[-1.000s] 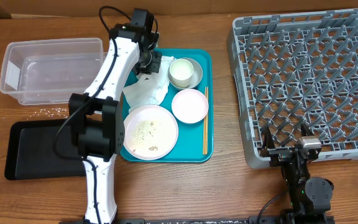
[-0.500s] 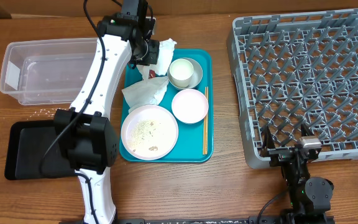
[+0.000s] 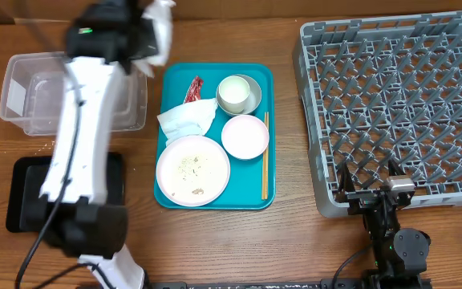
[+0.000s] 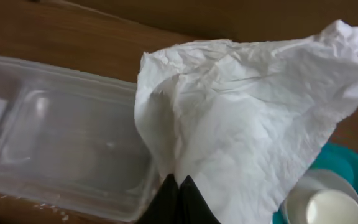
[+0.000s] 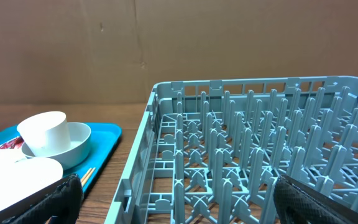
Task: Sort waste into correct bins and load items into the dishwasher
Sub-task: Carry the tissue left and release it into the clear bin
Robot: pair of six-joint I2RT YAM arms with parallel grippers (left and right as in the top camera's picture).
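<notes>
My left gripper point(image 4: 178, 180) is shut on a crumpled white napkin point(image 4: 247, 112), which hangs above the right end of the clear tub point(image 4: 61, 137). From overhead the gripper point(image 3: 149, 40) and its napkin point(image 3: 160, 26) are at the tub's point(image 3: 30, 96) far right corner. On the teal tray point(image 3: 215, 197) lie a red wrapper point(image 3: 193, 88), a second napkin point(image 3: 187, 120), the plate point(image 3: 192, 170) with rice scraps, a small white bowl point(image 3: 244, 136), a cup point(image 3: 233, 92) inside the grey-green bowl point(image 3: 254, 98), and chopsticks point(image 3: 265, 156). My right gripper point(image 5: 179, 205) is open by the dish rack point(image 5: 260, 143).
The black tray point(image 3: 22, 193) lies in front of the tub, partly under my left arm. The grey rack point(image 3: 399, 104) fills the right side of the table. My right gripper point(image 3: 379, 197) rests at the rack's near edge.
My left arm has lifted the napkin off the teal tray and swung left toward the tub, and the red wrapper now lies uncovered. The right arm has not moved.
</notes>
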